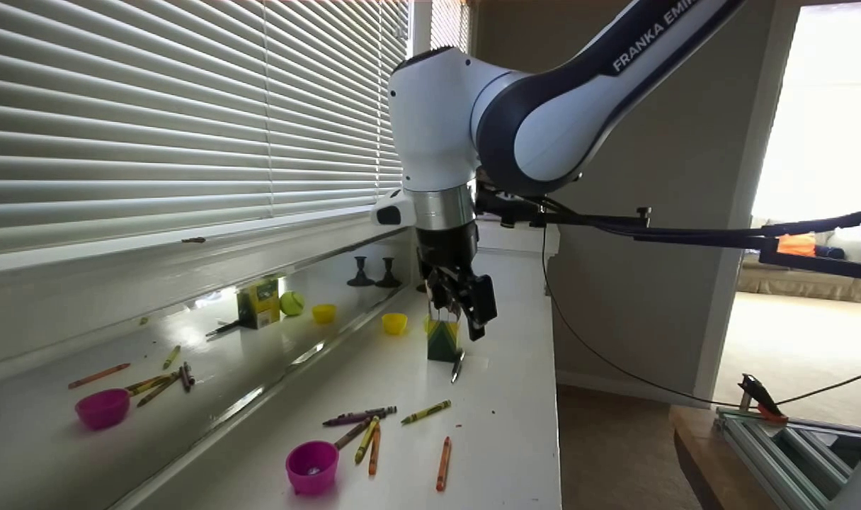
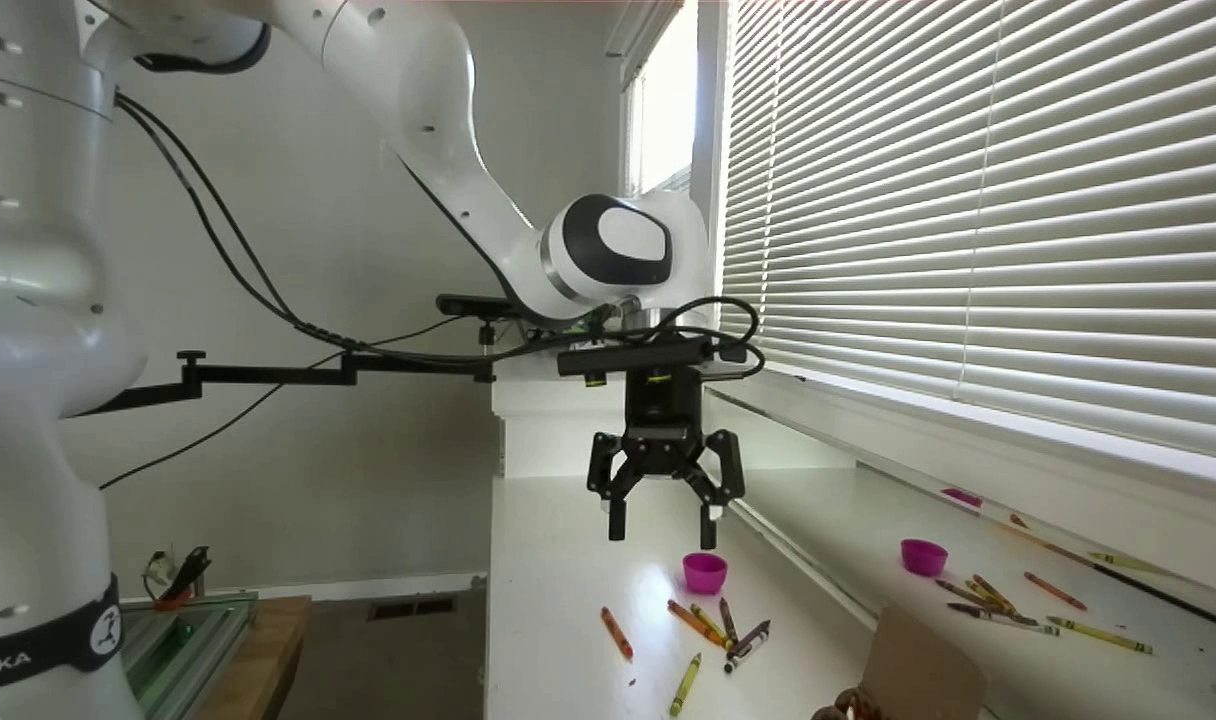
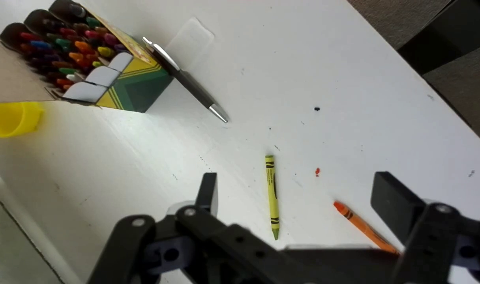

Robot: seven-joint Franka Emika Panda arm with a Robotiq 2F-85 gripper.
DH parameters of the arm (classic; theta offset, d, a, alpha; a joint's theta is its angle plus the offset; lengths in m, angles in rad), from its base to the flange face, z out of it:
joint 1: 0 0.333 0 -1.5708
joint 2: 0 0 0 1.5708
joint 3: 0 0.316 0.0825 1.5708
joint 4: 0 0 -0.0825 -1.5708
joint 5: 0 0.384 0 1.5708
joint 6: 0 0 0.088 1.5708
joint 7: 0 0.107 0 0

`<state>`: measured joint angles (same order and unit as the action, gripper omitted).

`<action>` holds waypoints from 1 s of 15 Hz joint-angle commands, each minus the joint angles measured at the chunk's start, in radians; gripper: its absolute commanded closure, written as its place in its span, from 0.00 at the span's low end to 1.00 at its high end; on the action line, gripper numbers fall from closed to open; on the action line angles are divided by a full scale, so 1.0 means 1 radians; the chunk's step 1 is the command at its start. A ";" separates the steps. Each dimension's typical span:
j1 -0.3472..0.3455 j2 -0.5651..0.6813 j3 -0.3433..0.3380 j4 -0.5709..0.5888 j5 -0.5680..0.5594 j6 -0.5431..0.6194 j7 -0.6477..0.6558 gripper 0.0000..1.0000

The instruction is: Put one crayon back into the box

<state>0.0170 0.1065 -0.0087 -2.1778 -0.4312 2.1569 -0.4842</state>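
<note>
The crayon box (image 1: 442, 343) stands upright on the white ledge, green and yellow outside. In the wrist view the box (image 3: 139, 88) has its lid up and is full of crayons. Only its brown flap (image 2: 918, 665) and a few tips show at the bottom of an exterior view. A yellow-green crayon (image 3: 272, 195) lies alone on the ledge, between my fingers as seen from the wrist. An orange crayon (image 3: 364, 227) lies nearby, partly hidden by the gripper. Several more crayons (image 1: 363, 419) lie in a loose pile. My gripper (image 2: 663, 525) is open and empty, above the ledge.
A magenta cup (image 1: 312, 467) stands beside the pile. A pen (image 3: 186, 85) lies against the box. A yellow cup (image 3: 15, 118) stands behind the box, another yellow cup (image 1: 394, 324) close by. A shiny back panel (image 1: 211, 375) reflects things along the window side. The ledge drops off opposite.
</note>
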 commanded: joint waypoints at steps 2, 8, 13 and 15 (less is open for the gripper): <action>-0.005 0.023 0.009 0.018 0.000 0.002 0.010 0.00; 0.009 0.142 0.034 0.132 -0.010 -0.011 -0.007 0.00; 0.022 0.250 0.052 0.228 -0.005 -0.056 -0.022 0.00; 0.032 0.292 0.059 0.265 -0.011 -0.084 -0.016 0.00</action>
<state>0.0334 0.3226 0.0406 -2.0027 -0.4307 2.1413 -0.4896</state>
